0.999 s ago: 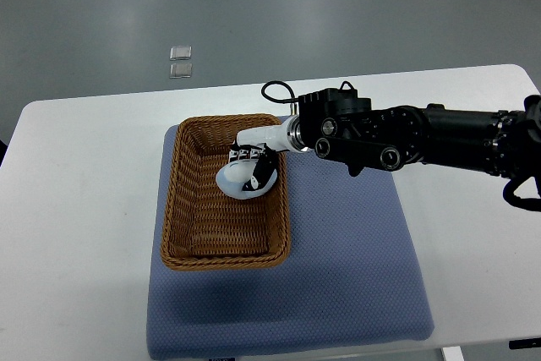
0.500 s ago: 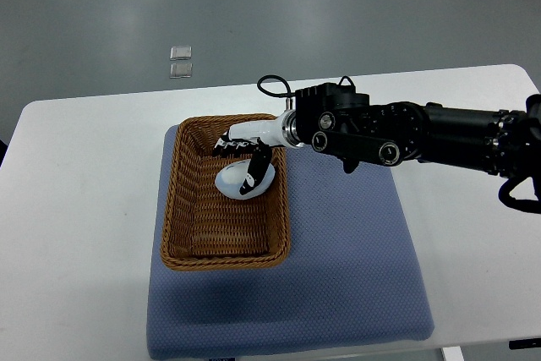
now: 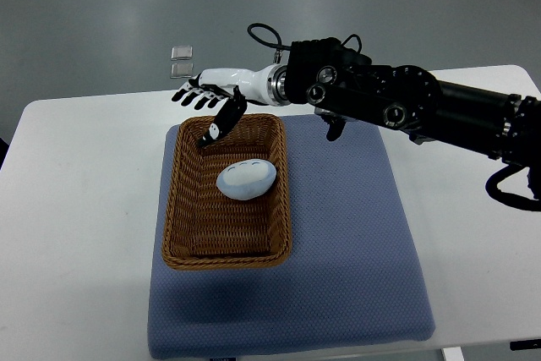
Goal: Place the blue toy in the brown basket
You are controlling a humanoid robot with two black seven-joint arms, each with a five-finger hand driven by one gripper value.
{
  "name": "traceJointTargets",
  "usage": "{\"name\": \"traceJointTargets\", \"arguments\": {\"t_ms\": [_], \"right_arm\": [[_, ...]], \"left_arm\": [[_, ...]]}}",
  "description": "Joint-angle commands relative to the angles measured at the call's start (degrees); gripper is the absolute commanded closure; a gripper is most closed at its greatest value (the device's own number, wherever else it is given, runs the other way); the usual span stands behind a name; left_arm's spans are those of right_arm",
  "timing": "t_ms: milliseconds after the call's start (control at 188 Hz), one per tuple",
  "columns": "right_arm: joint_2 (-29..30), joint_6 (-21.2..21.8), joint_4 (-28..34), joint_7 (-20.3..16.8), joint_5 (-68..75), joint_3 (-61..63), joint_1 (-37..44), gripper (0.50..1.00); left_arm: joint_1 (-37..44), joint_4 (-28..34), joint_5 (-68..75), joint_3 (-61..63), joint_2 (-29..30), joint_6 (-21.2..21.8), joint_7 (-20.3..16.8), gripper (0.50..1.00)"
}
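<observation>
Under the hand, worktop (image 3: 76, 209): one, white; it carries everything, the mat spread across its middle.
Mat (image 3: 355, 259): one, blue-grey, textured, lying below and toward the robot from the hand; the basket sits on its left part, probably so it cannot slide.
Right arm (image 3: 406, 107): one in view, entering from the right edge and reaching left past the basket's far rim.
Brown basket (image 3: 182, 209): one, woven, rectangular, its far rim directly under the hand's thumb.
Blue toy (image 3: 246, 179): one, pale blue egg shape, lying loose in the far half of the basket, below the hand and clear of it.
Right hand (image 3: 207, 99): fingers spread flat and wide, holding nothing, thumb hanging down toward the basket; reads as a hand clear of a finished drop.
Floor squares (image 3: 180, 61): two small pale tiles, just beyond the fingertips, off the worktop.
Left arm: none visible.
</observation>
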Motion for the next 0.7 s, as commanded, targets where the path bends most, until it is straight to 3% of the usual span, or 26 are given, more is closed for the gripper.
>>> {"name": "traceJointTargets", "arguments": {"t_ms": [0,159,319,521,696], "right_arm": [[-3.3,-0.2,-0.1,2.0,2.3,9.6,-5.7,0.642],[-3.9,-1.2,-0.2,6.8,10.1,29.8,-18.9,0.642],[-2.5,-1.2,-0.2,8.8,18.7,44.0,-29.4,0.642],[-0.6,-0.9,-0.5,12.6,20.8,52.1,-37.1,0.642],[-0.5,-0.9,-1.1,13.3,20.8,52.8,-39.4,0.642]], "left_arm": [[0.0,-0.1,0.0,0.0,0.0,0.0,0.0,0.500],[0.1,-0.3,0.1,0.1,0.0,0.0,0.0,0.500],[0.0,-0.5,0.1,0.1,0.0,0.0,0.0,0.500],[0.0,-0.4,0.1,0.1,0.0,0.0,0.0,0.500],[0.0,-0.5,0.1,0.1,0.0,0.0,0.0,0.500]]}}
